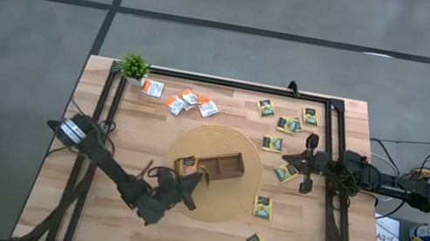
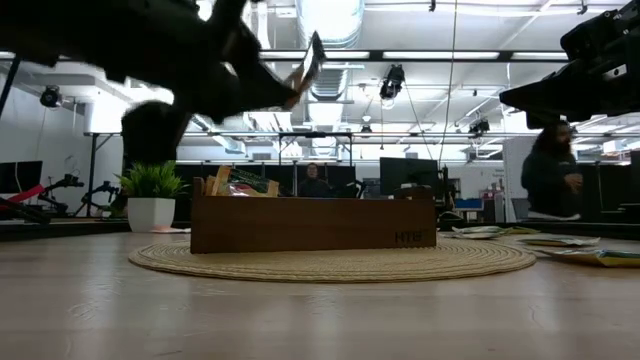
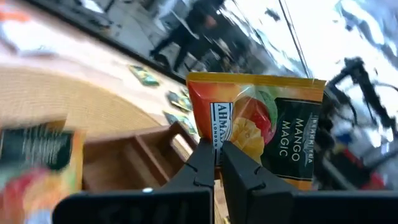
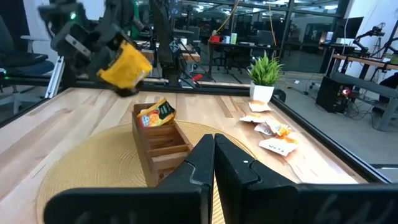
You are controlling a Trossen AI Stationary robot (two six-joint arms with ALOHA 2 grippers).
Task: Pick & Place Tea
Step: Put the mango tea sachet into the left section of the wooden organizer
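The left gripper (image 3: pixel 217 163) has its jaws clamped on the lower edge of a tea sachet (image 3: pixel 261 127), held up in the air just beside the end of the wooden tray (image 1: pixel 220 167) where another sachet already sits. Only the left wrist view shows the held packet's face: orange-yellow on one half with mango fruit, dark green on the other, lettered "MANGO MAGIC". The low view shows it only edge-on, a thin tilted slip above the tray; the right wrist view shows it as a blurred yellow patch under the left arm.

The right gripper (image 4: pixel 214 163) has its jaws pressed together on nothing, and it hovers beyond the tray's opposite side, outside the round woven mat (image 1: pixel 184 144) that the tray rests on.

The tray is long, brown and split into compartments. One sachet in the tray (image 4: pixel 156 113) stands tilted in the end compartment nearest the left gripper; the right wrist view shows the other compartments bare.

The high view shows the remaining spread on the tabletop (image 1: pixel 50 198): white-and-orange sachets (image 1: pixel 187 101) beyond the tray near the potted plant (image 1: pixel 134 65), and dark green sachets (image 1: pixel 288 124) scattered on the tray's right-gripper side. A person (image 2: pixel 553 170) stands in the room behind the tray.
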